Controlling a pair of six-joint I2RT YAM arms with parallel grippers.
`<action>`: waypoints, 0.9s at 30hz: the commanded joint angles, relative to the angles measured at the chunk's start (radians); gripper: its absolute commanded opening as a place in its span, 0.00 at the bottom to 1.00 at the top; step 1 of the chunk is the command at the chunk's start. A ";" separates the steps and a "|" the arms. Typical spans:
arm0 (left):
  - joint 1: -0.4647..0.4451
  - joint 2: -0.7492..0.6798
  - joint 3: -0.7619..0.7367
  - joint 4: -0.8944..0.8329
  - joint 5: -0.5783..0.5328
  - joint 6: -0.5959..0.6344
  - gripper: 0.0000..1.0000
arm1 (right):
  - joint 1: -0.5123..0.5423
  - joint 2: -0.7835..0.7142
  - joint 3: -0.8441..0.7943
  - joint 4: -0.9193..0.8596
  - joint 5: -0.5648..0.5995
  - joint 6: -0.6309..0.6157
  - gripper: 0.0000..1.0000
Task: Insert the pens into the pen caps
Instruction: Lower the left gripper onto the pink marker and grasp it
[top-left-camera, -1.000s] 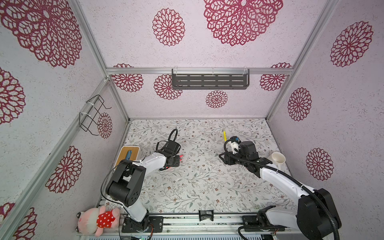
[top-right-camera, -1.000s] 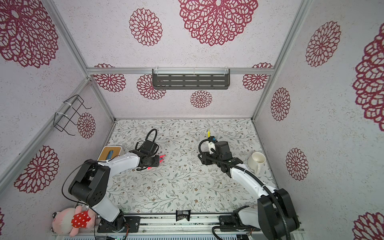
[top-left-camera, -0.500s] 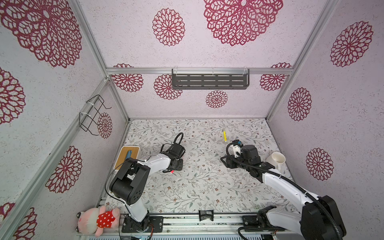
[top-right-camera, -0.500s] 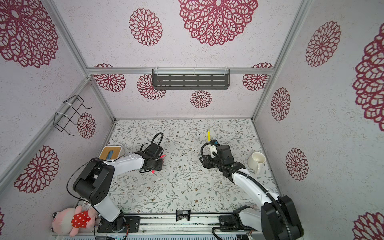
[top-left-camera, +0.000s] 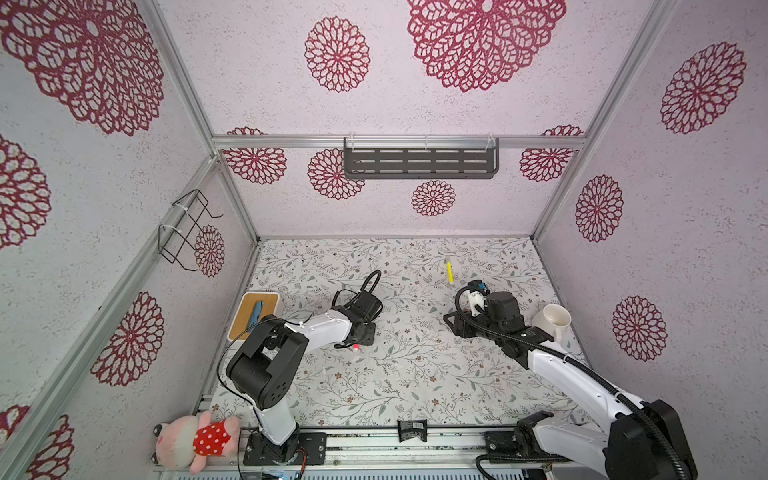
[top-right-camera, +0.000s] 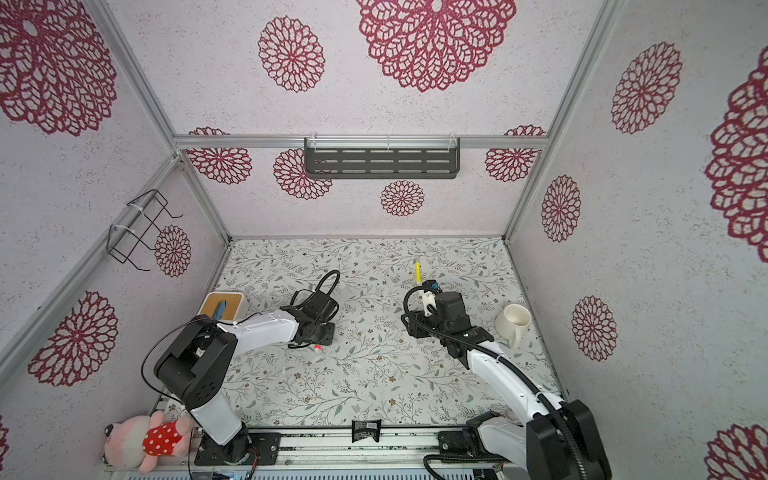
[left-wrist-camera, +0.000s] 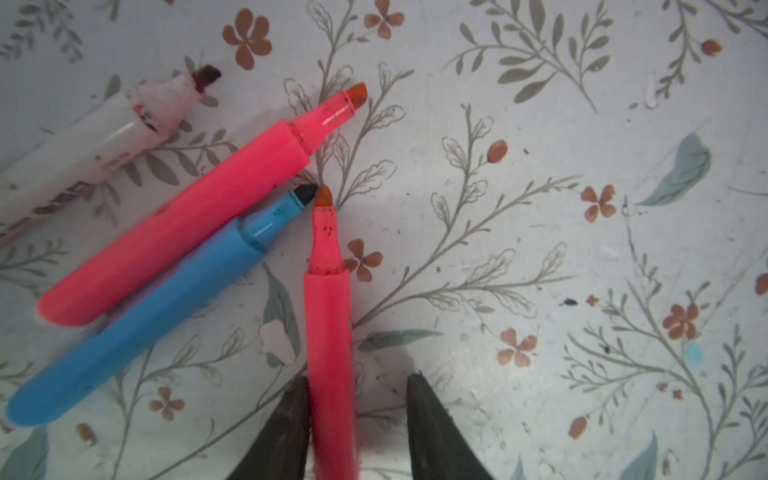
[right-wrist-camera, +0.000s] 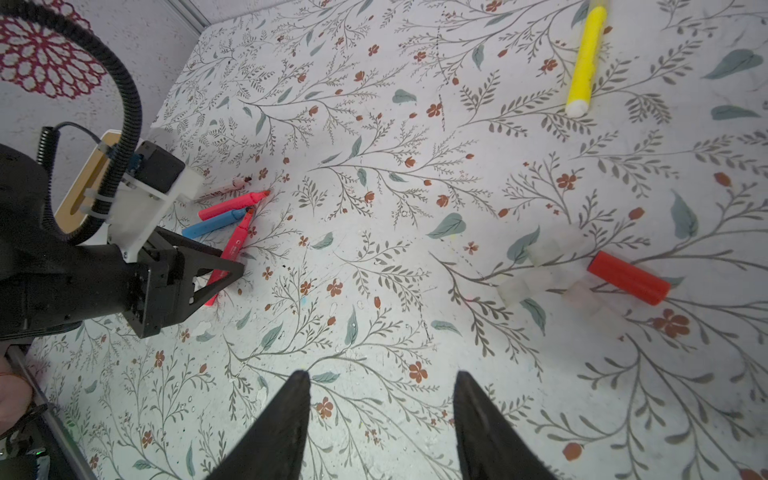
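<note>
Red pen (left-wrist-camera: 328, 324) between left pincer (left-wrist-camera: 359, 378) tips, touching one, unclamped | right pincer (right-wrist-camera: 381, 374) wide over tablecloth (right-wrist-camera: 374, 291)

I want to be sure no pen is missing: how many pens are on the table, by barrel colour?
Pink-red pens: 2
Blue pen: 1
White pen: 1
Yellow pen: 1
Total: 5 pens
</note>
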 joint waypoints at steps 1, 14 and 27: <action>-0.010 -0.020 -0.049 -0.067 0.011 -0.033 0.41 | -0.002 -0.030 0.006 -0.006 0.022 0.005 0.56; -0.021 0.005 -0.093 -0.025 0.076 -0.049 0.06 | -0.003 -0.058 0.001 -0.008 0.028 0.015 0.54; -0.084 -0.282 -0.236 0.275 0.181 -0.020 0.05 | 0.008 -0.098 -0.142 0.308 -0.212 0.170 0.59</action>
